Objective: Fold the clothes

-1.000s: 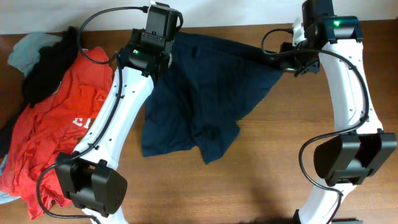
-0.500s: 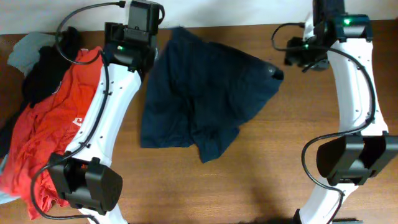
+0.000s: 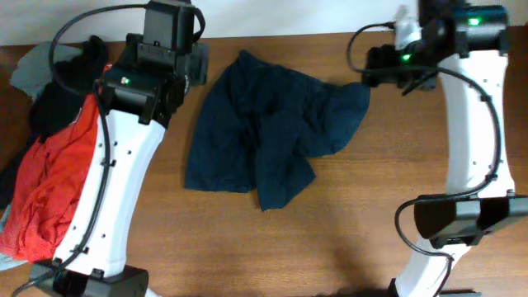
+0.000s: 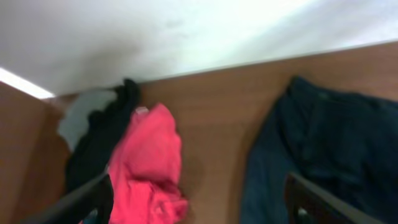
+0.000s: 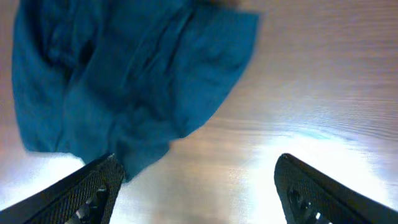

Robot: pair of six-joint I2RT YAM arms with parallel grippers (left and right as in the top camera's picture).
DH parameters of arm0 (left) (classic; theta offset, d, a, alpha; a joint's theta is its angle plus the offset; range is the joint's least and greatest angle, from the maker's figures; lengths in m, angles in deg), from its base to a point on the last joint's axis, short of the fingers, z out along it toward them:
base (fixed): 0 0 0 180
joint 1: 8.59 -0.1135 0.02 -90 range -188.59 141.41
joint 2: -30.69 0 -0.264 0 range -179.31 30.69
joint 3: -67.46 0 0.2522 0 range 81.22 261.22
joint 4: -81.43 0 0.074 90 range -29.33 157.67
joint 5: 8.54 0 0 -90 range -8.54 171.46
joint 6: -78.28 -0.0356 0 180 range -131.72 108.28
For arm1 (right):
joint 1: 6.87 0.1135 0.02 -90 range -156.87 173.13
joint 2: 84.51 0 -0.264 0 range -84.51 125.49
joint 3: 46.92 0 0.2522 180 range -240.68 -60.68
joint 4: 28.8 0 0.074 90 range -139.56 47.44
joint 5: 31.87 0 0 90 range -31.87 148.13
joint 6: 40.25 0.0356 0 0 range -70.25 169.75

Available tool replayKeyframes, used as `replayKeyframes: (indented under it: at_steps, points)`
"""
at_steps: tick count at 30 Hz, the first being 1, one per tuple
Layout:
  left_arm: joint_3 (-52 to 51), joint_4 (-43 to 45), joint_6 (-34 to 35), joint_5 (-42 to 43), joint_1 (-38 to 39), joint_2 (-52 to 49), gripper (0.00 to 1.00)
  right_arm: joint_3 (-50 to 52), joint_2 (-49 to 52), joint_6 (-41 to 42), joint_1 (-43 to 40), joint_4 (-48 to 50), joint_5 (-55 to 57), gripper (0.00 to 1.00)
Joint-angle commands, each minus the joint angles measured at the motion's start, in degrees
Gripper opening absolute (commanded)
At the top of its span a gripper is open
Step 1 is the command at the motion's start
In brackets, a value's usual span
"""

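Navy cloth, the clothes (image 3: 264,136) lay rumpled on the wooden table (image 3: 371,214) toward its far edge, between the two arms. The left gripper (image 4: 199,183) hung over the wood beside their left edge, fingers (image 4: 81,202) spread wide and holding nothing. The right gripper (image 5: 198,160) gaped empty above their right corner. A red shirt (image 3: 45,190), a black garment (image 3: 62,95) and a pale one (image 3: 33,66) were heaped at the left.

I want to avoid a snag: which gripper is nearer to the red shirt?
Left. The left gripper hangs between the red shirt and the navy garment; the right gripper is beyond that garment.
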Motion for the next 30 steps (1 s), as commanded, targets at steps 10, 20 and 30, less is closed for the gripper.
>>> replayKeyframes:
  at_steps: [10,20,30]
  points:
    - [0.20,-5.68,9.94,16.31,-7.10,1.09,0.87,18.43,-0.52,8.17,14.64,10.21,-2.23,0.74]
    - [-11.19,-4.13,9.92,18.40,-6.32,0.98,0.87,26.03,-0.52,10.40,20.04,19.26,-6.91,0.69]
    - [-21.40,2.73,9.90,19.21,-6.34,0.98,0.87,30.27,-0.31,19.61,22.40,18.36,1.09,0.68]
